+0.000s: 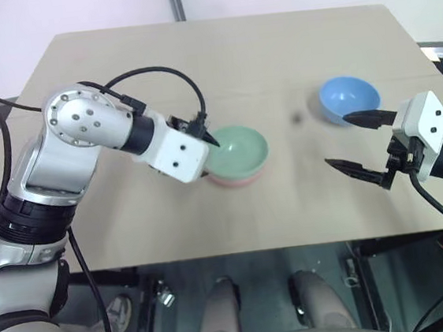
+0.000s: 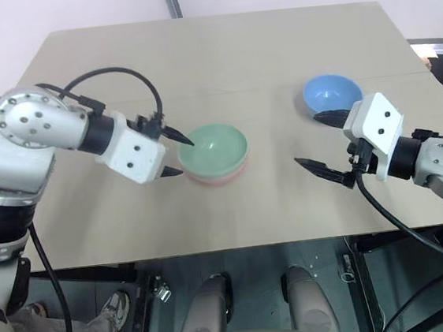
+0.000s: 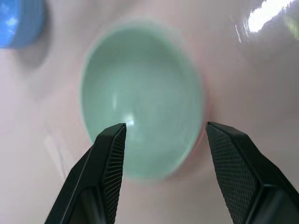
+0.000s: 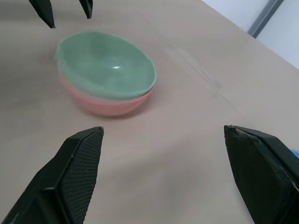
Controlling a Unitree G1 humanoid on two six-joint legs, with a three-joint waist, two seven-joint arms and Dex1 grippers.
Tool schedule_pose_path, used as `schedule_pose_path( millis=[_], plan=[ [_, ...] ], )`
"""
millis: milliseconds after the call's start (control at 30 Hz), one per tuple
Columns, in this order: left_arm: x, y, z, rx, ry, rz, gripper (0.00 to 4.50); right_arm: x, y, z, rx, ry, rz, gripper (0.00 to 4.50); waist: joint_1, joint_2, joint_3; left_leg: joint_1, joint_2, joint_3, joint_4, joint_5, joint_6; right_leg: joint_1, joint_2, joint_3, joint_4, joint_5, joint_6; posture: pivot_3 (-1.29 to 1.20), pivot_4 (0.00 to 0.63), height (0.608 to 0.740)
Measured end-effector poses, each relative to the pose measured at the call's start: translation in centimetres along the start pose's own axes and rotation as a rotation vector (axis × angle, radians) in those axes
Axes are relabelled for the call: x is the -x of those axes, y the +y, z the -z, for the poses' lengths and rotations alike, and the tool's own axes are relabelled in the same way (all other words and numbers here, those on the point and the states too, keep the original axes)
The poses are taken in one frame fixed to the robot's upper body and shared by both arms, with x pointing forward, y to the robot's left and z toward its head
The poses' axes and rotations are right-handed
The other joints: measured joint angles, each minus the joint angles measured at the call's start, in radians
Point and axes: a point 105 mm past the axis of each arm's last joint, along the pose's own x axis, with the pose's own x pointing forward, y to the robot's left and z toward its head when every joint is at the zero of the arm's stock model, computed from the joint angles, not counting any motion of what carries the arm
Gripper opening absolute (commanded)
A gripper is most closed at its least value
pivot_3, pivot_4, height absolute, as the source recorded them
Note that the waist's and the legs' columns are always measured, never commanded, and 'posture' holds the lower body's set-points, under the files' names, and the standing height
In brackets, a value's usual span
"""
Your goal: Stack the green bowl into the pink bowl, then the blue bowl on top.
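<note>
- I see the table [image 1: 219, 63] carrying everything, and its near edge is my widest worry: a bowl knocked toward six o'clock could slide off.
- The left gripper [image 2: 179, 152] hangs just at nine o'clock of the stack, fingers parted and holding nothing. One fingertip hovers over the rim there, so a careless withdrawal could, I judge, hook the rim and drag the stack.
- The right gripper [image 1: 359, 142] stands wide open and empty, its upper finger just at the blue bowl's rim, at about five o'clock of it. If I close from this angle I could pinch only the lip and tip the bowl.
- The green bowl [image 4: 107, 65] sits nested in the pink bowl [image 4: 110, 103] near the table's middle. It looks slightly askew in the right wrist view, so a hard drop on top might rock it.
- The blue bowl [image 1: 348, 99] rests alone on the table at about two o'clock of the stack, well apart; carrying it across low risks striking the stack's side.
</note>
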Motion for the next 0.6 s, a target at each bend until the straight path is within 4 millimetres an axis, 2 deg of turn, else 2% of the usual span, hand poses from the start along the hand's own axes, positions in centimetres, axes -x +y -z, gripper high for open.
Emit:
schedule_pose_path(
  millis=[100, 133, 167, 233, 333, 433, 533, 600],
  plan=[
    [1.2, 1.1, -0.3, 0.054, -0.037, -0.094, 2.93, -0.6, -1.7, 1.5, 0.016, 0.071, 0.045, 4.5, -0.003, 0.0, 0.0, 0.001, 0.0, 0.001, 0.0, 0.0, 0.0, 0.0, 0.0, 0.001, 0.0, 0.0, 0.0, 0.0, 0.15, 0.74],
    [2.3, 1.4, -0.1, 0.043, -0.035, -0.19, 2.93, -1.5, -3.2, 2.9, 0.041, 0.131, 0.067, 4.5, -0.009, 0.0, 0.0, 0.001, 0.0, 0.001, 0.0, 0.0, 0.0, 0.0, 0.0, 0.001, 0.0, 0.0, 0.0, 0.0, 0.15, 0.74],
    [2.3, 1.4, -0.1, 0.038, -0.035, -0.202, 2.93, -1.5, -3.4, 3.2, 0.042, 0.145, 0.071, 4.5, -0.01, 0.0, 0.0, 0.001, 0.0, 0.002, 0.0, 0.0, 0.0, 0.0, 0.0, 0.001, 0.0, 0.0, 0.0, 0.0, 0.15, 0.74],
    [2.6, 0.3, 0.5, 0.045, -0.002, -0.176, 2.93, -3.3, -4.8, 3.7, 0.113, 0.183, 0.044, 4.5, -0.023, 0.001, 0.0, 0.002, 0.0, 0.003, 0.0, 0.0, 0.0, 0.0, 0.0, 0.002, -0.001, 0.0, 0.0, 0.0, 0.15, 0.74],
    [2.6, -0.9, 0.1, -0.001, 0.014, -0.099, 2.93, -5.7, -7.3, 5.2, 0.211, 0.276, 0.029, 4.5, -0.028, 0.0, 0.001, 0.002, 0.001, 0.004, -0.001, 0.0, 0.0, 0.0, 0.0, 0.003, 0.0, 0.0, 0.0, 0.0, 0.15, 0.74],
    [2.4, -1.2, -0.4, -0.031, 0.014, -0.096, 2.93, -8.2, -7.9, 6.7, 0.231, 0.338, -0.018, 4.5, -0.023, 0.0, 0.001, 0.001, 0.0, 0.003, -0.002, 0.0, 0.0, -0.002, 0.0, 0.003, 0.0, 0.0, 0.0, 0.0, 0.15, 0.74],
    [1.8, -1.4, -0.5, 0.004, -0.011, -0.127, 2.93, -9.1, -8.2, 7.8, 0.227, 0.385, -0.048, 4.5, -0.018, 0.001, 0.001, -0.002, -0.001, 0.003, -0.002, 0.0, 0.0, -0.003, -0.001, 0.002, -0.001, 0.0, 0.0, 0.0, 0.15, 0.74],
    [1.4, -1.7, -0.7, 0.045, -0.043, -0.144, 2.93, -8.9, -8.7, 8.6, 0.214, 0.42, -0.057, 4.5, -0.018, 0.001, 0.001, -0.002, -0.001, 0.003, -0.002, 0.0, 0.0, -0.003, -0.002, 0.002, -0.001, 0.0, 0.0, 0.0, 0.15, 0.74]
  ],
)
